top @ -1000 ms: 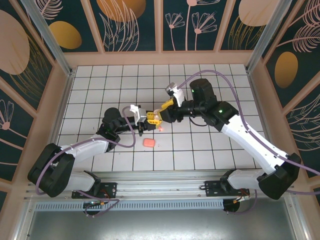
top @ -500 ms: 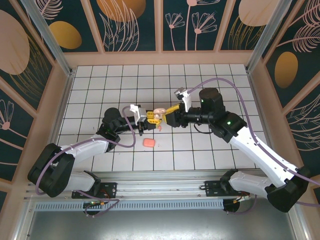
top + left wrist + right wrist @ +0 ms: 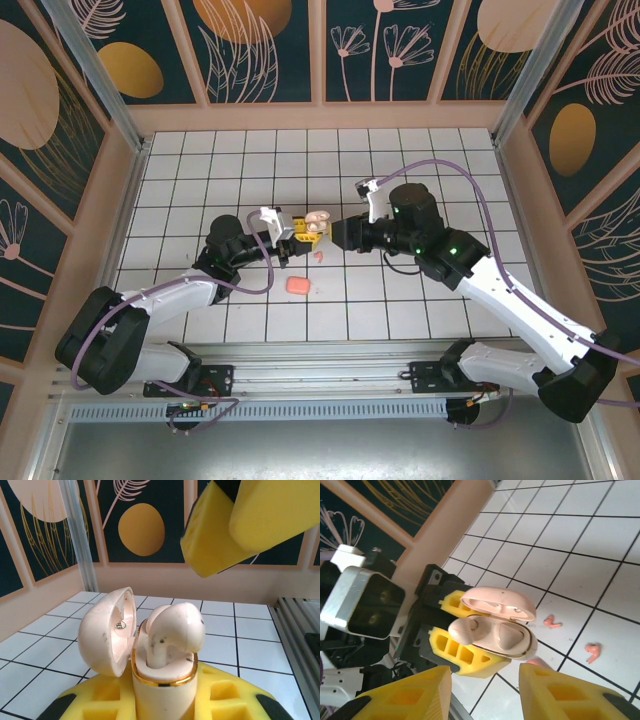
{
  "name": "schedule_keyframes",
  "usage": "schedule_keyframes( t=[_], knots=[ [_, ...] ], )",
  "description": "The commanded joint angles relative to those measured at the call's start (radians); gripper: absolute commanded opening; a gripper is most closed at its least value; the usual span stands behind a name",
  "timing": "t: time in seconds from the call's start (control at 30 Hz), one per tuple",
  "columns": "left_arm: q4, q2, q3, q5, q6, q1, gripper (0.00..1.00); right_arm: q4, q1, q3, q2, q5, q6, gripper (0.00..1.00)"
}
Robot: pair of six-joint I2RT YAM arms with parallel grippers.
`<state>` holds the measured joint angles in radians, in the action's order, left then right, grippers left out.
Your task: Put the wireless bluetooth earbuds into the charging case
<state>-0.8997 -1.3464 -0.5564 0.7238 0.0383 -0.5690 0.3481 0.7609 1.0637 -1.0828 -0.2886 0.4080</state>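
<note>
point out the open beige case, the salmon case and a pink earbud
open beige case (image 3: 161, 700): left wrist view, front of its base
salmon case (image 3: 298, 285): top external view, its top middle
pink earbud (image 3: 592, 651): right wrist view, its body

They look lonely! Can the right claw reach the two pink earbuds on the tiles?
Probably yes. The right claw is open and empty, and the pink earbuds lie uncovered on the tiles well below it.

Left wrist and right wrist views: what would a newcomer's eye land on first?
The open beige charging case, clamped in the left gripper mid-table, lid flipped back, with a whitish earbud standing in it. Next, the right gripper, yellow fingers apart and empty, facing the case. Two pink earbuds lie loose on the white tiles nearby.
</note>
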Motion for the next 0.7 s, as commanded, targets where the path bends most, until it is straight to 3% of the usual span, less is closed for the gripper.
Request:
schedule_keyframes(
  t=[0.0,0.33,0.67],
  knots=[
    [0.013,0.010,-0.035,-0.022,0.024,-0.005,0.02,0.037,0.028,0.062,-0.008,0.091,0.070,0.39],
    [0.030,0.004,-0.049,-0.025,0.026,-0.004,0.02,0.157,0.094,0.190,-0.116,0.199,0.086,0.36],
    [0.027,-0.001,-0.054,-0.027,0.022,-0.006,0.02,0.155,0.103,0.250,-0.178,0.172,0.048,0.37]
  ],
)
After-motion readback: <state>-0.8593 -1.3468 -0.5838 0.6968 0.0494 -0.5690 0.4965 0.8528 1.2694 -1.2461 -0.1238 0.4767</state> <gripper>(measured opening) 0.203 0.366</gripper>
